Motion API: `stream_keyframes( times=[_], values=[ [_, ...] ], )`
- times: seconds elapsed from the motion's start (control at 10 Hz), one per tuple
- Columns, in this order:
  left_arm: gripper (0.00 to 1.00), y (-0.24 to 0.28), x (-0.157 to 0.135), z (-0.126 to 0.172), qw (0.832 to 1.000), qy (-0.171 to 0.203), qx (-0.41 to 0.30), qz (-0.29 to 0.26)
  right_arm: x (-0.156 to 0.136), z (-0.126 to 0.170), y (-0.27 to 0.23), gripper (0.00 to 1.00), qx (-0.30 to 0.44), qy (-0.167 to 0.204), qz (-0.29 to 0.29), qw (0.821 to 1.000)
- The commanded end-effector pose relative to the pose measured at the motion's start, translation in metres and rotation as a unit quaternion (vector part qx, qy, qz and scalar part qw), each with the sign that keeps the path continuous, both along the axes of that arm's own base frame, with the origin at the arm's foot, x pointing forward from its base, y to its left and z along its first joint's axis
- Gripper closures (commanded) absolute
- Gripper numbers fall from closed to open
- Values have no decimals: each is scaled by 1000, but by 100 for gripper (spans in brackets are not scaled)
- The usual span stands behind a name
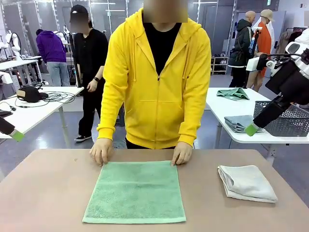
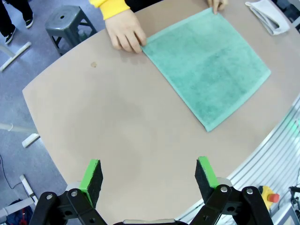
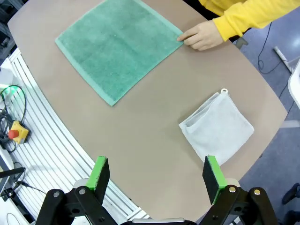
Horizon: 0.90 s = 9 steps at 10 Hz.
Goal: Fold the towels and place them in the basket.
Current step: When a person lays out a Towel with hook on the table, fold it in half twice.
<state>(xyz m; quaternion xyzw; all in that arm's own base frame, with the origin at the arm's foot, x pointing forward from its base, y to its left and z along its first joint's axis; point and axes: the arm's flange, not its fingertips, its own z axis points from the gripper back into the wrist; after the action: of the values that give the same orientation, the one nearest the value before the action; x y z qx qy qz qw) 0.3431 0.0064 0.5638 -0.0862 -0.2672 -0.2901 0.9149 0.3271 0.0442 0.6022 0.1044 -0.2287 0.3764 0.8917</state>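
A green towel (image 1: 135,192) (image 2: 208,65) (image 3: 117,47) lies spread flat on the brown table (image 1: 48,193). A person in a yellow hoodie presses one hand (image 1: 101,151) (image 2: 124,35) and the other hand (image 1: 182,154) (image 3: 201,35) on its two far corners. An off-white towel (image 1: 246,182) (image 3: 216,131) (image 2: 269,14) lies folded at the table's right. My left gripper (image 1: 17,135) (image 2: 149,176) hovers open off the left edge. High at the right, my right gripper (image 1: 251,129) (image 3: 157,176) is also open. A dark mesh basket (image 1: 285,118) stands on the white table behind, partly hidden by my right arm.
Beside that basket on the white table (image 1: 227,104) lie a grey-blue towel (image 1: 239,123) and a green cloth (image 1: 233,93). Another white table (image 1: 34,113) with cables stands at the left. Bare brown tabletop lies left of the green towel and between the two towels.
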Motion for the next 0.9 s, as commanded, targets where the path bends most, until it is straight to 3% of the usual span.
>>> stream_keyframes(
  times=[0.0, 0.8],
  values=[
    [0, 0, 0, 1, 1000, -1, -1, -1, 3, 2, 0, 0, 0, -1, -2, 1000],
    [0, 0, 0, 1, 1000, -1, -1, -1, 3, 2, 0, 0, 0, -1, -2, 1000]
  ],
)
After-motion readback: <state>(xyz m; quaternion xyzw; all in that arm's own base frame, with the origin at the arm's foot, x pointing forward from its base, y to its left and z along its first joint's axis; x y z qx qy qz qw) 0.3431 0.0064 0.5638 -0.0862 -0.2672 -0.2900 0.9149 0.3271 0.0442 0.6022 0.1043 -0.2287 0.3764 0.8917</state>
